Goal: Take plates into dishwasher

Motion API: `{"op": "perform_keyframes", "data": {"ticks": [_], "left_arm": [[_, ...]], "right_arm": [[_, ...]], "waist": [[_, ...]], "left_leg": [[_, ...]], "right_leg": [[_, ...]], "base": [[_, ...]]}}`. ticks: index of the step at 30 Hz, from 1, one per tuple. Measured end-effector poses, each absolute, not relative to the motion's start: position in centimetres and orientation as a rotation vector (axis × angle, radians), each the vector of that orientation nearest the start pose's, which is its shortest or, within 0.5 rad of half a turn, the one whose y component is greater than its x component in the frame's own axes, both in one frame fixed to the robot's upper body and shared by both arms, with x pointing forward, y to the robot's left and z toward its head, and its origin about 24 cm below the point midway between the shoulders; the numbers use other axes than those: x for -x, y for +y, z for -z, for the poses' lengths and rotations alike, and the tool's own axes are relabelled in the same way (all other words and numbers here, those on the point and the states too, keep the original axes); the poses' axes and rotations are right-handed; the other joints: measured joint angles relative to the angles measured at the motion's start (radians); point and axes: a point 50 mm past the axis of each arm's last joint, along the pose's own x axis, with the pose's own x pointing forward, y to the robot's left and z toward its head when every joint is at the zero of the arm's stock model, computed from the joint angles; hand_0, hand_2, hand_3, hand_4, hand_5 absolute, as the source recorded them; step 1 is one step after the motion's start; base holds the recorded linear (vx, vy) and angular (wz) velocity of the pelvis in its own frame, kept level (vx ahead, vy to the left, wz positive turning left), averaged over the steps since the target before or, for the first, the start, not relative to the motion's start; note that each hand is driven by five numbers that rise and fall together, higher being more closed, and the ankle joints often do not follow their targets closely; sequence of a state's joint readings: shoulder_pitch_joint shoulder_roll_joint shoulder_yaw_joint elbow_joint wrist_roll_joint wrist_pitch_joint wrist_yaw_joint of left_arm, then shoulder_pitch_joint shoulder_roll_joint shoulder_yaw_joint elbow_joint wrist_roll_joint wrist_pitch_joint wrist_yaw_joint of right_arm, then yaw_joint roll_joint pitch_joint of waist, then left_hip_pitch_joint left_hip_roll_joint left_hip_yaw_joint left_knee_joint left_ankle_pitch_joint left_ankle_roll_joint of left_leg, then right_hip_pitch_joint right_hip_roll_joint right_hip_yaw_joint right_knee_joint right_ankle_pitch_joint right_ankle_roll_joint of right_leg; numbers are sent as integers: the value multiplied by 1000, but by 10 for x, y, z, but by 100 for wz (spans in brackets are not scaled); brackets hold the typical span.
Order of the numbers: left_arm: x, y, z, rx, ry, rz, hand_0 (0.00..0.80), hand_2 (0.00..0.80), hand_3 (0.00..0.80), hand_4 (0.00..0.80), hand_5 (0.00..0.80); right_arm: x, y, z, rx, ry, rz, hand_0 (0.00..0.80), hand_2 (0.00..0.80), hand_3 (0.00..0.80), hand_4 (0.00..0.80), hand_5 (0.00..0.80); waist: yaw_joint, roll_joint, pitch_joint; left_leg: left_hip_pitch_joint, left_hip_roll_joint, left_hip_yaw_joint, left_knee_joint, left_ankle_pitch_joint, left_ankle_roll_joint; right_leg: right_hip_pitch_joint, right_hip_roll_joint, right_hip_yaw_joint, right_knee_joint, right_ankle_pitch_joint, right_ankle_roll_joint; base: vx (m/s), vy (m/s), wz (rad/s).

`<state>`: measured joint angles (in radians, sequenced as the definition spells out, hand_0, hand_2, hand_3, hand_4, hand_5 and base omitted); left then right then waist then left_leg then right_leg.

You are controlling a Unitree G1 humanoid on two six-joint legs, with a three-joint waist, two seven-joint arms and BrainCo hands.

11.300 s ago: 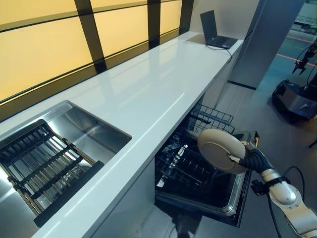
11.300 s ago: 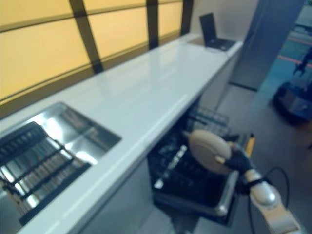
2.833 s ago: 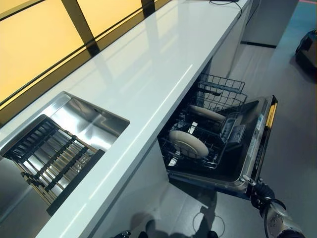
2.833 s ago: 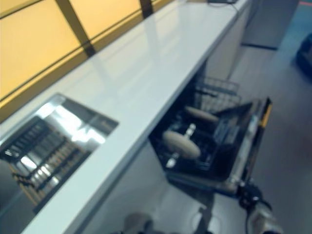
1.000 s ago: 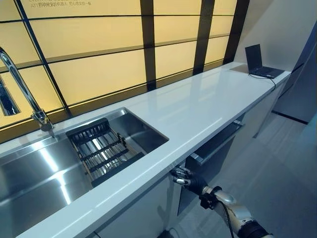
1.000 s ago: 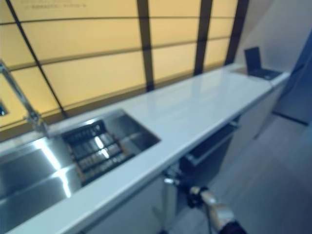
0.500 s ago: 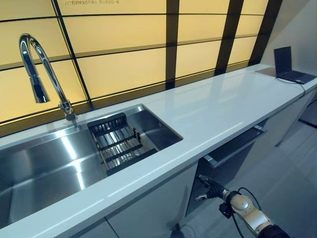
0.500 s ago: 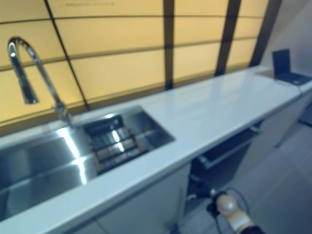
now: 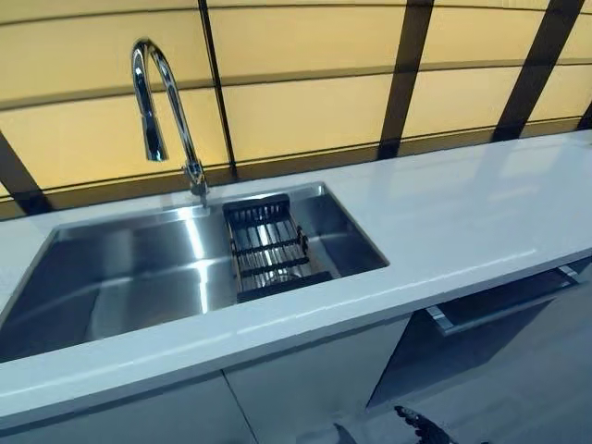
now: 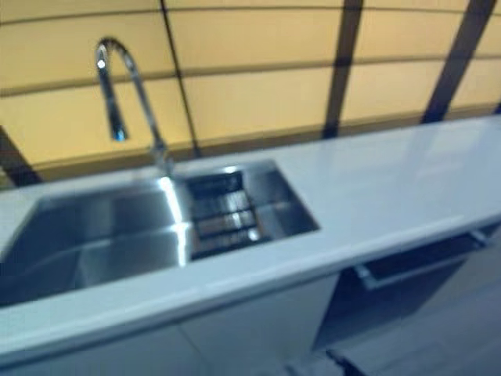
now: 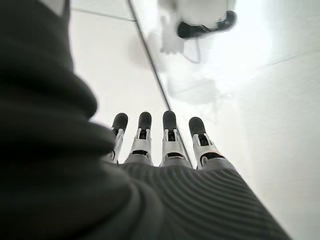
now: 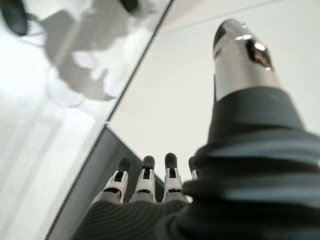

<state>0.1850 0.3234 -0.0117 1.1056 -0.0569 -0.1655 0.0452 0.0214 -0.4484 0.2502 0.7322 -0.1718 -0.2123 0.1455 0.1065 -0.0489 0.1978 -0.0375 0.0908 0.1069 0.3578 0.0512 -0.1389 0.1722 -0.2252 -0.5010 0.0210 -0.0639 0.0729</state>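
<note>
No plate shows in any view. The dishwasher [image 9: 472,356] sits under the white counter at the right, its dark door raised, with a narrow gap under the counter edge along its silver top [image 9: 504,298]. Only the dark fingertips of my right hand [image 9: 416,427] show at the bottom edge, low in front of the cabinets. In the right wrist view that hand [image 12: 145,186] has straight fingers and a straight thumb [image 12: 240,55], and it holds nothing. My left hand [image 11: 170,146] hangs over the pale floor with its fingers straight and empty.
A steel sink [image 9: 120,268] is set into the white counter [image 9: 481,213], with a tall curved faucet [image 9: 166,102] behind it. A dark drying rack [image 9: 268,248] lies in the sink's right end. Yellow panels with dark bars back the counter.
The camera has swung left, so the sink and faucet are now on the left and the dishwasher is at the right edge. My right hand has dropped to the bottom edge, away from the dishwasher door.
</note>
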Motion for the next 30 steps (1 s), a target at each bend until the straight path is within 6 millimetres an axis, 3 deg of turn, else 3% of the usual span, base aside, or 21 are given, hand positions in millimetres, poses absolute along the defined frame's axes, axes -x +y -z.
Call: {"op": "perform_keyframes", "data": {"ticks": [2, 4, 7, 10, 11, 12, 13, 14, 15, 18, 20, 21, 25, 26, 27, 29, 30], "left_arm": [[-56, 271, 148, -262, 1086, -221, 0, 0, 0, 0, 0], [-61, 265, 149, -248, 1070, -208, 0, 0, 0, 0, 0], [-70, 262, 148, -243, 1046, -191, 0, 0, 0, 0, 0], [-87, 258, 145, -276, 1003, -132, 0, 0, 0, 0, 0], [-90, 259, 144, -285, 1002, -123, 0, 0, 0, 0, 0], [-93, 257, 145, -301, 1011, -99, 0, 0, 0, 0, 0], [-90, 258, 146, -314, 1035, -89, 0, 0, 0, 0, 0], [-89, 261, 146, -327, 1052, -88, 0, 0, 0, 0, 0], [-88, 264, 146, -341, 1065, -88, 0, 0, 0, 0, 0], [-82, 273, 147, -383, 1124, -89, 0, 0, 0, 0, 0], [-83, 283, 143, -406, 1129, -102, 0, 0, 0, 0, 0], [-84, 290, 141, -423, 1139, -114, 0, 0, 0, 0, 0], [-90, 291, 140, -426, 1130, -115, 0, 0, 0, 0, 0], [-93, 289, 140, -422, 1123, -115, 0, 0, 0, 0, 0], [-98, 285, 140, -414, 1113, -112, 0, 0, 0, 0, 0], [-97, 287, 140, -418, 1114, -115, 0, 0, 0, 0, 0], [-96, 290, 139, -424, 1120, -120, 0, 0, 0, 0, 0]], "right_arm": [[-163, -248, 100, 604, 711, -337, 0, 0, 0, 0, 0], [-148, -249, 109, 586, 771, -342, 0, 0, 0, 0, 0], [-134, -248, 119, 569, 831, -342, 0, 0, 0, 0, 0], [-140, -245, 121, 540, 826, -297, 0, 0, 0, 0, 0], [-141, -242, 122, 533, 823, -291, 0, 0, 0, 0, 0], [-145, -238, 121, 529, 804, -294, 0, 0, 0, 0, 0], [-148, -235, 120, 529, 779, -303, 0, 0, 0, 0, 0], [-154, -233, 117, 531, 751, -306, 0, 0, 0, 0, 0], [-154, -233, 116, 532, 747, -302, 0, 0, 0, 0, 0], [-145, -236, 119, 520, 764, -272, 0, 0, 0, 0, 0], [-138, -235, 122, 497, 787, -254, 0, 0, 0, 0, 0], [-135, -235, 125, 465, 809, -217, 0, 0, 0, 0, 0], [-137, -238, 127, 446, 836, -180, 0, 0, 0, 0, 0], [-135, -239, 130, 437, 861, -169, 0, 0, 0, 0, 0], [-130, -239, 136, 428, 912, -160, 0, 0, 0, 0, 0], [-127, -234, 139, 403, 923, -158, 0, 0, 0, 0, 0], [-127, -231, 140, 387, 922, -154, 0, 0, 0, 0, 0]], "waist": [[-13, 18, -17], [-16, 26, -26], [-40, 21, -37], [-39, 17, -49], [-40, 8, -47], [-33, 11, -40], [-39, 19, -37], [-39, 18, -33], [-43, 9, -28], [-102, -10, -20], [-117, -46, -32], [-115, -64, -29], [-89, -61, -42], [-85, -48, -52], [-61, -1, -64], [-60, 8, -82], [-60, -8, -93]], "left_leg": [[32, 19, -2, 38, -65, -11], [38, 24, -1, -8, -102, -11], [113, -20, 5, -195, -118, 0], [137, -51, 30, -307, -150, 85], [140, -66, 27, -319, -138, 96], [158, -80, 20, -336, -125, 119], [165, -77, 13, -339, -124, 134], [167, -77, 8, -350, -122, 142], [163, -84, 0, -347, -117, 149], [139, -102, -65, -337, -104, 165], [127, -125, -83, -339, -88, 146], [123, -136, -86, -321, -85, 133], [44, -128, -76, -260, -103, 128], [40, -100, -68, -276, -89, 134], [39, -29, -33, -307, -71, 128], [65, 16, -19, -347, -52, 116], [81, 19, -5, -362, -44, 106]], "right_leg": [[-13, -2, -37, -3, 11, 9], [-45, -7, -45, 7, 32, 21], [-75, -51, -45, 81, 34, 30], [-116, -97, -45, 157, 39, 41], [-130, -118, -43, 186, 41, 42], [-170, -152, -42, 272, 41, 93], [-183, -129, -36, 273, 17, 132], [-200, -108, -31, 249, 25, 150], [-219, -84, -12, 219, 31, 157], [-231, -28, 210, 111, 71, 138], [-231, -32, 286, 84, 82, 129], [-241, -26, 322, 87, 135, 53], [-250, -2, 339, -23, 179, 64], [-235, 13, 338, -60, 142, 110], [-271, 61, 339, 105, 132, 85], [-260, 74, 344, 264, 79, 93], [-223, 61, 354, 269, 51, 96]], "base": [[-266, 376, 58], [-311, 395, 39], [-326, 387, 60], [-303, 373, 43], [-278, 358, 34], [-243, 286, 13], [-371, 323, 11], [-270, 165, 17], [-255, 139, 29], [-234, 124, 88], [-311, 67, 86], [-347, 0, 35], [-304, -97, -5], [-315, -166, -31], [-314, -194, -33], [-321, -258, -34], [-370, -329, -36]]}}
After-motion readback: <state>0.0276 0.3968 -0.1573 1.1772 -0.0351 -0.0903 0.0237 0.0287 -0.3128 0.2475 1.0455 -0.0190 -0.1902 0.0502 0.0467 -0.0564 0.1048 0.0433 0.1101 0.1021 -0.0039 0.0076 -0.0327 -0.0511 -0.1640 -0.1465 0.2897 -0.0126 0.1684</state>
